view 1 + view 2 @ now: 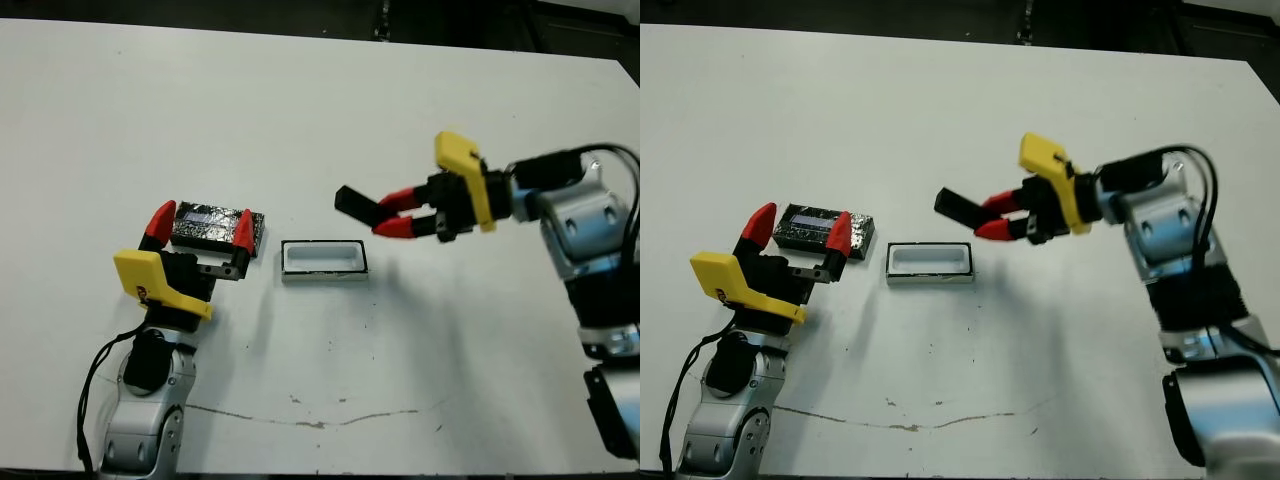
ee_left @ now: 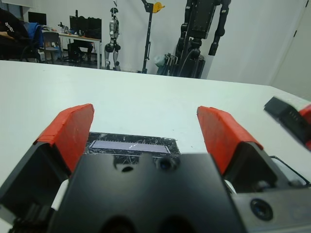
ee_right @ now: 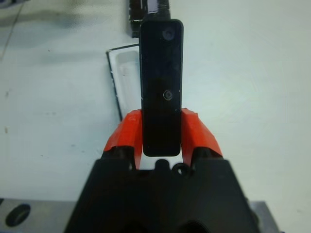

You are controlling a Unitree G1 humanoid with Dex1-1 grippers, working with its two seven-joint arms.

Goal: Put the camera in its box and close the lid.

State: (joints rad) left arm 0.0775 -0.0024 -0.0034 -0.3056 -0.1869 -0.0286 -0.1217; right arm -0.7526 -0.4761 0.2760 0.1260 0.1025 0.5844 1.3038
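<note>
The camera [image 1: 355,205], a narrow black bar, is held above the table by my right gripper [image 1: 388,214], which is shut on one end of it. In the right wrist view the camera [image 3: 161,73] sticks out between the red fingertips [image 3: 194,128] over the box [image 3: 116,82]. The box [image 1: 323,260], a small tray with a white inside, lies open on the table just below and left of the camera. The lid [image 1: 212,226], black with silvery speckles and a pale strip, lies flat to the box's left. My left gripper [image 1: 201,226] stands open with one finger on either side of the lid [image 2: 131,146].
The white table [image 1: 320,110] stretches bare behind the objects, up to its dark far edge. A thin crack line [image 1: 320,420] runs across the near part. In the left wrist view, robot stands and desks [image 2: 87,34] show beyond the table.
</note>
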